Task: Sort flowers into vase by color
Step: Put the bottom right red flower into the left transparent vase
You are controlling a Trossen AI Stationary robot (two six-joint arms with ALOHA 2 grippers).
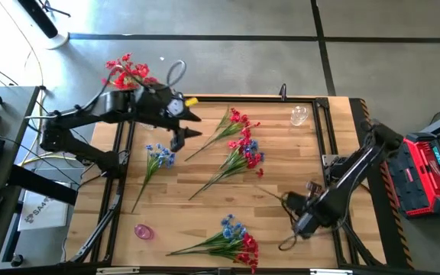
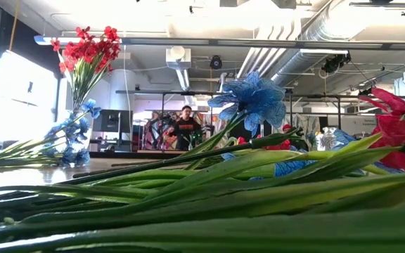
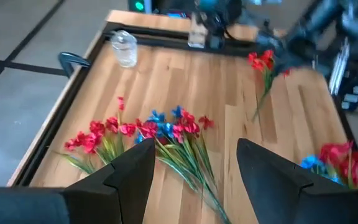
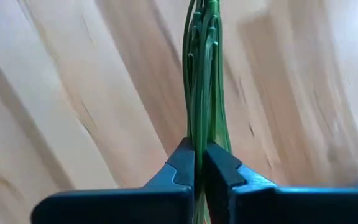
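Observation:
Red and light blue flowers lie on the wooden table: a blue spray (image 1: pixel 159 154) at the left, red sprays (image 1: pixel 241 145) in the middle, and a mixed bunch (image 1: pixel 235 241) at the near edge. More red flowers (image 1: pixel 127 72) stand upright past the far left corner. My right gripper (image 1: pixel 302 221) is shut on a red flower's green stem (image 1: pixel 270 194) near the table's right side. Its blooms (image 3: pixel 263 62) show in the left wrist view. My left gripper (image 1: pixel 189 126) hangs open above the table's far left part, holding nothing. My right gripper pinches a thin bundle of green stem strands (image 4: pixel 201 134) between its two fingers. The fingers point down from above and lie across the stem. The stem runs on past the fingers over the wood; whether its free end rests on the table, I cannot tell.
A clear glass vase (image 1: pixel 299 114) stands at the far right corner, and a small pink object (image 1: pixel 143 231) lies at the near left. A dark metal frame (image 1: pixel 121 153) borders the table. In the low view a person (image 2: pixel 186 123) sits in the room behind.

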